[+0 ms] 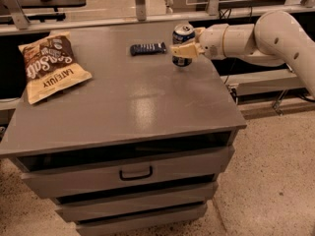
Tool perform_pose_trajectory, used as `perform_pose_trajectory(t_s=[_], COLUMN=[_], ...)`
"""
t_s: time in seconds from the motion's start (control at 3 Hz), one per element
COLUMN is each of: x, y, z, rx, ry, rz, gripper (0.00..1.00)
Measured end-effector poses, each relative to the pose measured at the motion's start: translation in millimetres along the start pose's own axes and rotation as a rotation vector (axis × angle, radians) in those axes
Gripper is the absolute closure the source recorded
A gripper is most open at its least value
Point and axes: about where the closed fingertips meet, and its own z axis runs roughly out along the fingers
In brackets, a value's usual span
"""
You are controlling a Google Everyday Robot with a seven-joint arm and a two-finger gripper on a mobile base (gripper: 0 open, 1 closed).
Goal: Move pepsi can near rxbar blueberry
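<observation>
The rxbar blueberry [147,48] is being left flat near the back of the grey cabinet top [142,107], its long side running left to right. Just to its right, close but apart from it, the pepsi can [183,35] is being held upright. It is being pinched round its middle by the gripper [181,47], one tan finger [184,49] being pressed across the front of the can while the other is being hidden behind it. Whether the can's base is being rested on the top cannot be told. The white arm [246,38] is being stretched in nearly level from the right edge, its wrist being pointed left and its thick elbow link [290,38] being bent down and out of view at the right.

At the left of the top, a tan and brown chip bag [51,68] is being laid flat, well apart from the bar. Below, the front is being taken up by stacked drawers, the upper one being fitted with a dark handle [136,172]. Behind, metal posts [140,1] are being shown along a rail, and a speckled floor [275,181] is being shown at the right.
</observation>
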Motion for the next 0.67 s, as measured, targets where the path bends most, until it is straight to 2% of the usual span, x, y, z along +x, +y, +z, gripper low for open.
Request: perform_pose_trajectory(t_s=[0.33, 0.67], x=[10, 9], y=[-43, -60], z=[8, 23], rx=[0.044, 0.052], ry=[-0.026, -0.054], rz=[0.041, 0.054], gripper=[1.0, 1.0])
